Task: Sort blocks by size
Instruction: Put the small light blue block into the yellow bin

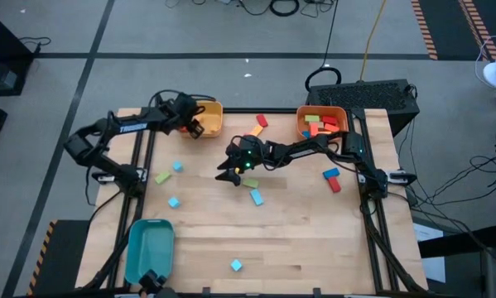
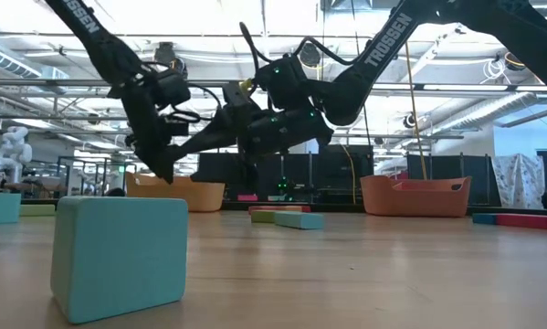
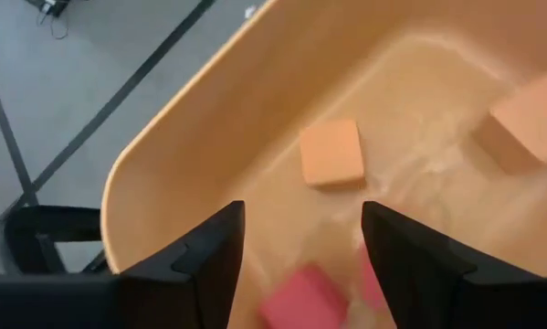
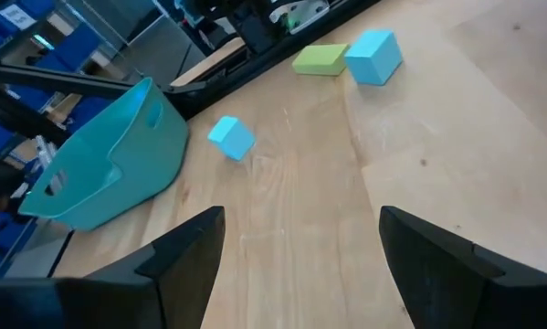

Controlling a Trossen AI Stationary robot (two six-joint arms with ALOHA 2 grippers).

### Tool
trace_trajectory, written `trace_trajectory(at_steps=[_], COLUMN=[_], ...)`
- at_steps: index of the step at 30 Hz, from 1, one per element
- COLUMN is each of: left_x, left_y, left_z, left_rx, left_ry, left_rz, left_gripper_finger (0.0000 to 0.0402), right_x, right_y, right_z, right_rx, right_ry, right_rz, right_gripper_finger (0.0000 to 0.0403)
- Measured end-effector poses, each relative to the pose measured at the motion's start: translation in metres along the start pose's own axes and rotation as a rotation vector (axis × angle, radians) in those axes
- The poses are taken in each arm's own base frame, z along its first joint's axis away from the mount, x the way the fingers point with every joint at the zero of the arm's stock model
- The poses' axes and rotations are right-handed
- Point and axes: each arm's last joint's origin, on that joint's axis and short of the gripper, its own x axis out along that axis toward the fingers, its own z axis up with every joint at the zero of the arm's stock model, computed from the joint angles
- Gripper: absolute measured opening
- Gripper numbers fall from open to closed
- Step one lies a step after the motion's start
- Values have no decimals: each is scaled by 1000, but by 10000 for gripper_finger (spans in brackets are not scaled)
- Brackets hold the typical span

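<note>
Left claw [image 1: 195,127] open over yellow bin [image 1: 212,117]; right claw [image 1: 228,173] open, hovering mid-table.

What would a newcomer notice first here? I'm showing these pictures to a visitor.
First, the left tool poised open over the yellow bin at the table's far left, with a red block blurred below its fingers. Next, the right tool hanging open over mid-table, and the teal bin at the near left corner.
</note>
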Motion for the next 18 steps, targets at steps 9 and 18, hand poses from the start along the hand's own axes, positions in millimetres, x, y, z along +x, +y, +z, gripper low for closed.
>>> trace_trajectory(at_steps=[9, 18], left_x=[-52, -106], left_y=[-12, -35], left_z=[3, -13], left_rx=[119, 116], left_ry=[72, 147], left_rz=[-167, -325], left_gripper_finger=[225, 226], right_x=[1, 1], right_y=[2, 5], right_z=[-1, -2], right_rx=[-9, -8], right_ry=[18, 38], right_rz=[33, 82], right_gripper_finger=[277, 277])
